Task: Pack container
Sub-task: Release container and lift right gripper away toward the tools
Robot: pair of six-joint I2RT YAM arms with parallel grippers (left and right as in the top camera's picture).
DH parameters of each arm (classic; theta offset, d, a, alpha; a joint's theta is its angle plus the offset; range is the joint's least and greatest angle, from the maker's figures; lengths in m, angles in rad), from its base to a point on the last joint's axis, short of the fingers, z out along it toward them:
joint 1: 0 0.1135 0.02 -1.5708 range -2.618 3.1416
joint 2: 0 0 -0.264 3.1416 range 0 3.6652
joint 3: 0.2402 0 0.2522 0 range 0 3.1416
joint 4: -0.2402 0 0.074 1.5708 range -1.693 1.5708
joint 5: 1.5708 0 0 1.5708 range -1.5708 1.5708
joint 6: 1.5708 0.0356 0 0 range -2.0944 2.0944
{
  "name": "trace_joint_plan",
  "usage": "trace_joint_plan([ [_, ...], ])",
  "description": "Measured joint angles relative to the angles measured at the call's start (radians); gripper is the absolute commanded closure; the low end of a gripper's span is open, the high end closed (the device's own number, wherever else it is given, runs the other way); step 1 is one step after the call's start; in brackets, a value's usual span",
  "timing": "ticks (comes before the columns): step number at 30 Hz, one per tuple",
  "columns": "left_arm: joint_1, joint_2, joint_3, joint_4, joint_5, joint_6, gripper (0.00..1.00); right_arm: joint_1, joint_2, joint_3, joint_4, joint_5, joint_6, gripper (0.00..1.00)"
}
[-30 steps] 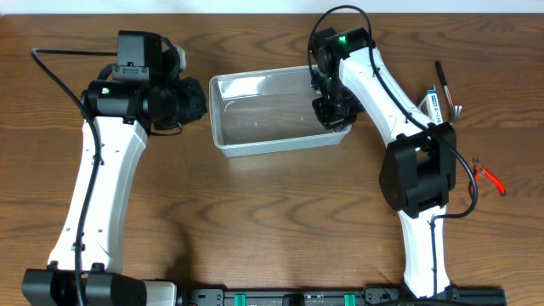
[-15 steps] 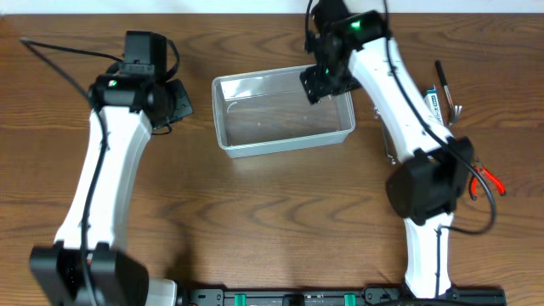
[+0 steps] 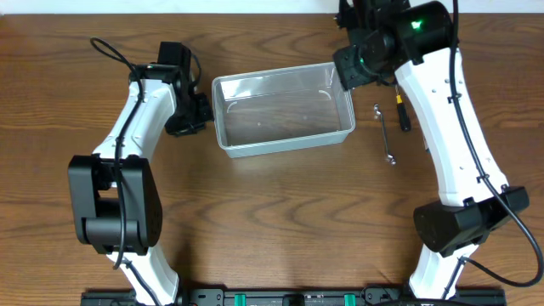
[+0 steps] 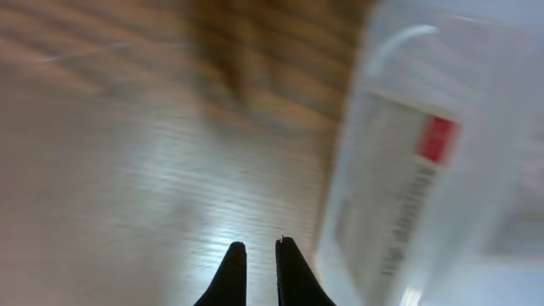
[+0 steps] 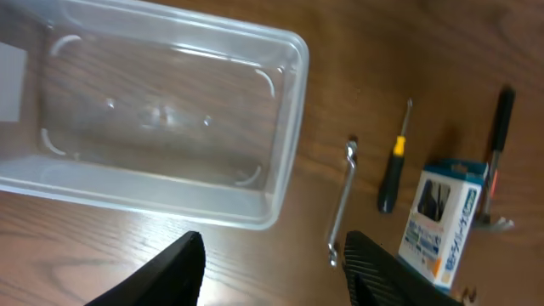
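Observation:
The container [image 3: 285, 115] is a clear, empty rectangular tub in the middle of the table. My left gripper [image 3: 190, 119] sits just left of its left wall. In the blurred left wrist view the gripper [image 4: 257, 251] is empty with its fingers almost touching, low over the wood, and the container wall [image 4: 425, 170] is to its right. My right gripper [image 3: 355, 61] hovers above the container's far right corner. In the right wrist view it [image 5: 272, 272] is part open and empty, with the container [image 5: 153, 127] below and to the left.
A silver wrench [image 3: 386, 134] and a black-and-yellow screwdriver [image 3: 401, 115] lie right of the container. The right wrist view also shows the wrench [image 5: 342, 204], the screwdriver [image 5: 393, 170], a small blue-and-white box [image 5: 442, 221] and a black pen-like tool [image 5: 500, 127].
My right gripper has risen out of the container's right end and moved back and right. My left arm has come down beside the container's left wall.

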Motion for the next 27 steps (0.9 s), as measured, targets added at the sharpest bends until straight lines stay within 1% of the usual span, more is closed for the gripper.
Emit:
trace_joint_plan([
  [6, 0.0, 0.0, 0.0, 0.053, 0.114, 0.047, 0.94, -0.023, 0.0, 0.0, -0.021, 0.008, 0.0, 0.46],
  [12, 0.0, 0.0, 0.0, 0.078, 0.225, 0.069, 0.94, -0.032, 0.0, 0.0, -0.029, 0.022, 0.0, 0.46],
  [19, 0.0, 0.0, 0.0, 0.079, 0.29, 0.088, 0.94, -0.043, 0.0, 0.0, -0.029, 0.023, 0.0, 0.44],
  [20, 0.0, 0.0, 0.0, 0.079, 0.294, 0.092, 0.94, -0.043, 0.0, 0.0, -0.029, 0.024, 0.0, 0.48],
  [21, 0.0, 0.0, 0.0, 0.079, 0.298, 0.093, 0.94, -0.043, 0.0, 0.0, -0.029, 0.029, -0.002, 0.6],
  [22, 0.0, 0.0, 0.0, 0.079, 0.299, 0.094, 0.94, -0.044, 0.0, 0.0, -0.029, 0.033, -0.005, 0.76],
  [23, 0.0, 0.0, 0.0, 0.079, 0.298, 0.095, 0.94, -0.045, 0.0, 0.0, -0.029, 0.043, -0.004, 0.95],
  [24, 0.0, 0.0, 0.0, 0.079, 0.296, 0.095, 0.94, -0.047, 0.0, 0.0, -0.029, 0.052, 0.004, 0.98],
  [27, 0.0, 0.0, 0.0, 0.079, 0.275, 0.094, 0.94, -0.062, 0.0, 0.0, -0.027, 0.072, 0.02, 0.98],
])
